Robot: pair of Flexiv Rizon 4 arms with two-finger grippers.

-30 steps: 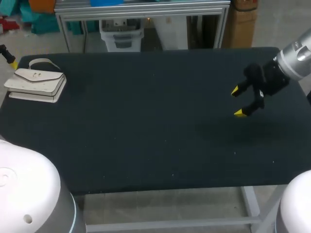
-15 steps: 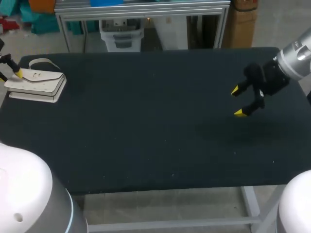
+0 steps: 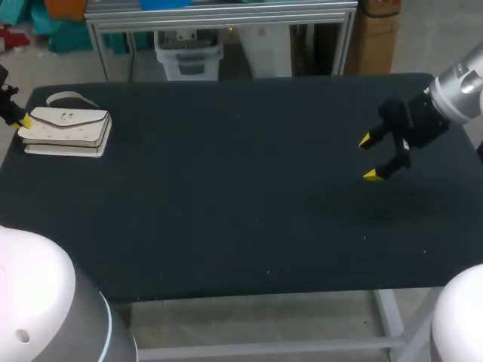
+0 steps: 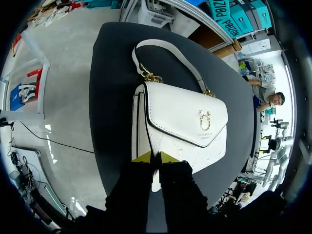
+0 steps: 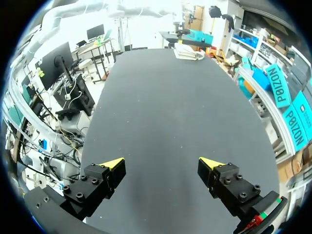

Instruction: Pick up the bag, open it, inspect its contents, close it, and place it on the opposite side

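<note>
Head view: white bag point(image 3: 68, 130) upper left of frame on bench point(image 3: 241, 226), long axis L-R. Left gripper point(image 3: 23, 121) fingers pinched on its left end. Right gripper point(image 3: 370, 158) far right, fingers apart, empty.

The white bag point(image 3: 68, 130) lies flat at the table's point(image 3: 241, 196) far left corner, flap closed, gold clasp up, strap arched behind.

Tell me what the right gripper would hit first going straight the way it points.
Probably the bare table top ahead of the right gripper; the white handbag lies far beyond, though depth is unclear.
</note>
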